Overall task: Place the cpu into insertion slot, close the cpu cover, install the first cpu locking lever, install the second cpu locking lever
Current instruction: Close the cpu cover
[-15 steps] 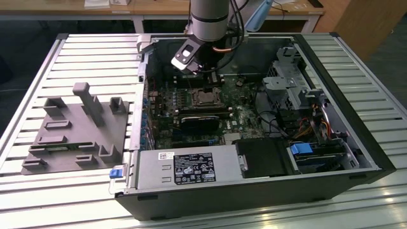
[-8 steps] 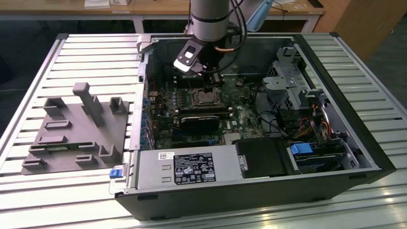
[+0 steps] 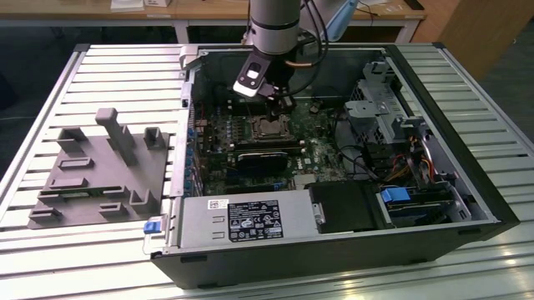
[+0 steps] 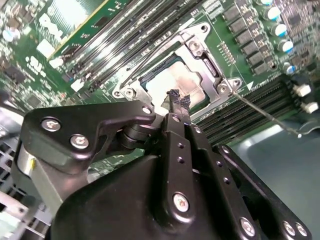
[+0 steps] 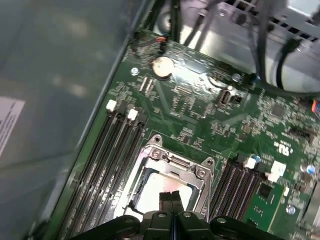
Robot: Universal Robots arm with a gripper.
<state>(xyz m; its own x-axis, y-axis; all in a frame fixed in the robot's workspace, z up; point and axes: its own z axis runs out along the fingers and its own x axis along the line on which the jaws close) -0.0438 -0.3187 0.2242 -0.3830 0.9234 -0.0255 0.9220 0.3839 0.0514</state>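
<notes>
The cpu (image 4: 172,79) lies with its silver-grey top up in the insertion slot (image 3: 269,128) on the green motherboard. The cpu cover (image 4: 200,47) is a silvery frame lying flat over it, also seen in the first wrist view (image 5: 175,162) around the cpu (image 5: 155,190). My gripper (image 4: 178,97) is shut with nothing between its fingers. Its tips hang just above the cpu's edge in both wrist views (image 5: 170,196). In the exterior view the gripper (image 3: 279,103) hangs over the socket's far side. A thin metal locking lever (image 4: 265,114) sticks out from the cover's corner, over the memory slots.
Long black memory slots (image 5: 107,165) flank the socket. A black heatsink block (image 3: 262,161) sits near it, and a grey power supply (image 3: 250,219) fills the case's near side. Drive cage and cables (image 3: 392,125) stand at the exterior view's right; a grey fixture (image 3: 100,169) lies outside.
</notes>
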